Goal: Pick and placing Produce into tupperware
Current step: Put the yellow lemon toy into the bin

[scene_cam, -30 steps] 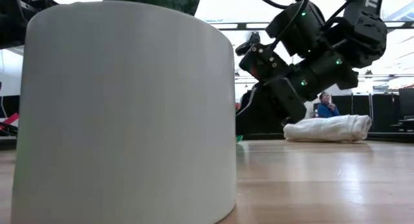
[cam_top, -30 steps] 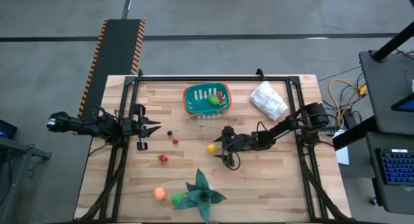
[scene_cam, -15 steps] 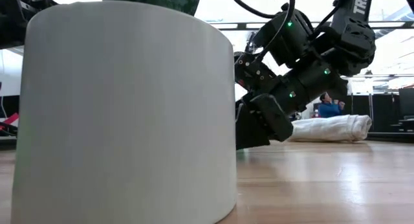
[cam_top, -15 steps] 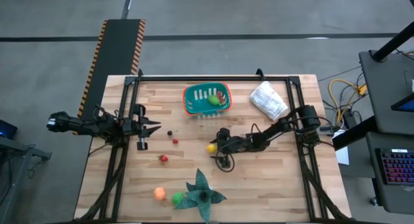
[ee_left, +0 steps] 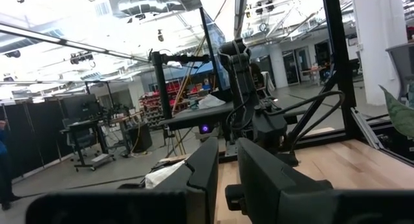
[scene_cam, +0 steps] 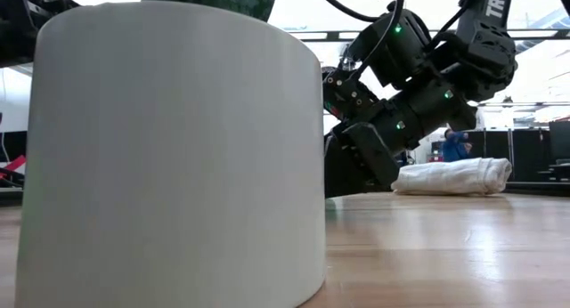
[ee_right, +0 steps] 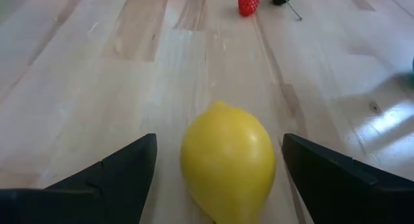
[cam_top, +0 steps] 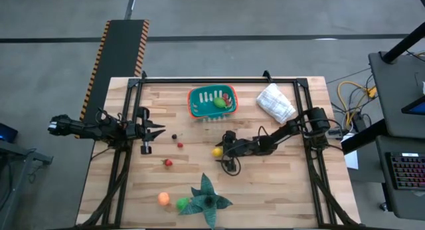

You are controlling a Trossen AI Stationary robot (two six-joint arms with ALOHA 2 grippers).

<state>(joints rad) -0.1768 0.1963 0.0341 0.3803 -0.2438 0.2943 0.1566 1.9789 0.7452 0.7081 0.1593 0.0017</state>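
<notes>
Lemon being framed for a grasp
The lemon (ee_right: 228, 160), lying mid-table just below the tub (cam_top: 212, 102), is being straddled by the spread-open right gripper (ee_right: 220, 179); the left gripper (cam_top: 159, 130) is being parked closed at the left edge.

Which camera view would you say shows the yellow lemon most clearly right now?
The right wrist view: the lemon fills the middle, lying on the table between the open fingers of the right gripper. The high view shows it only as a small yellow dot. The low and left wrist views do not show it.
</notes>
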